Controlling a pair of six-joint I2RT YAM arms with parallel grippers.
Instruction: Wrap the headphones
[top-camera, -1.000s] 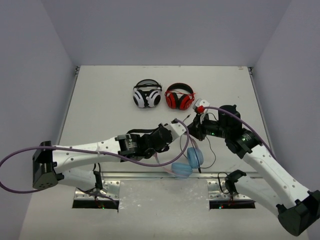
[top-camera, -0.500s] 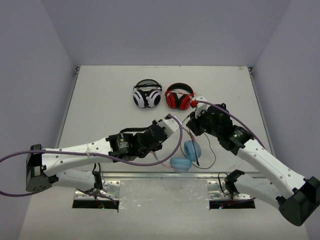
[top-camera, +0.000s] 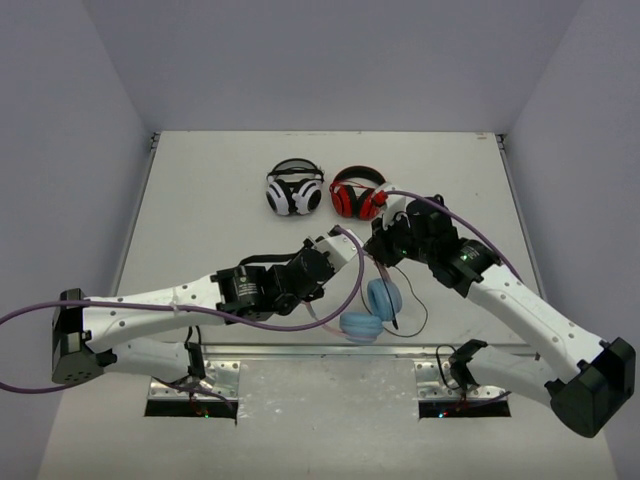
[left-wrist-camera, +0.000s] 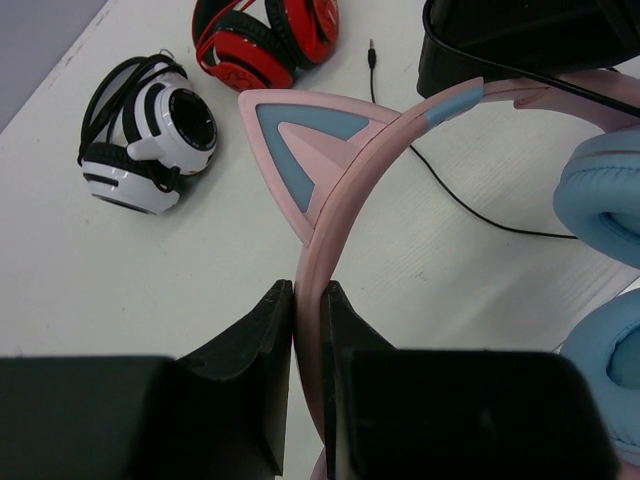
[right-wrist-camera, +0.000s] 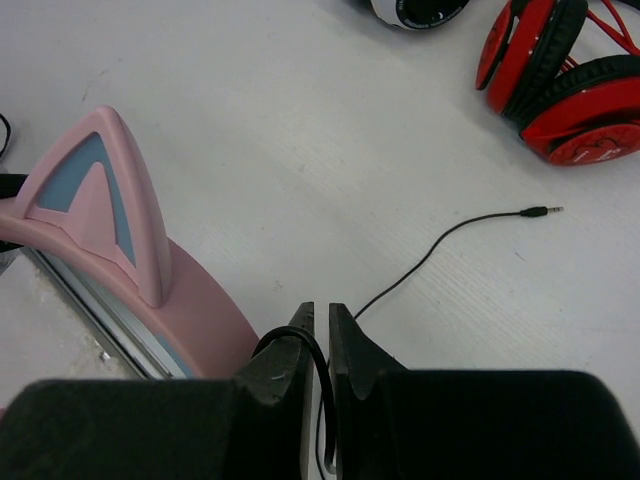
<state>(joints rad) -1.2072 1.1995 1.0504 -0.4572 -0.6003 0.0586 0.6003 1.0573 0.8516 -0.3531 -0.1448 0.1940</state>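
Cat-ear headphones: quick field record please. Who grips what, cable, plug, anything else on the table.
left gripper: shut on the pink headband of the headphones, next to a cat ear
right gripper: shut on the cable, close beside the headband
plug: free end, lying on the table
cable run: long stretch trails loose over the table
others: white-and-black headphones and red-and-black headphones, side by side, farther back, untouched

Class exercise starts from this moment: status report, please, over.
Left jaws shut on pink headband. Right jaws pinching black cable. White pair, red pair beyond, untouched.
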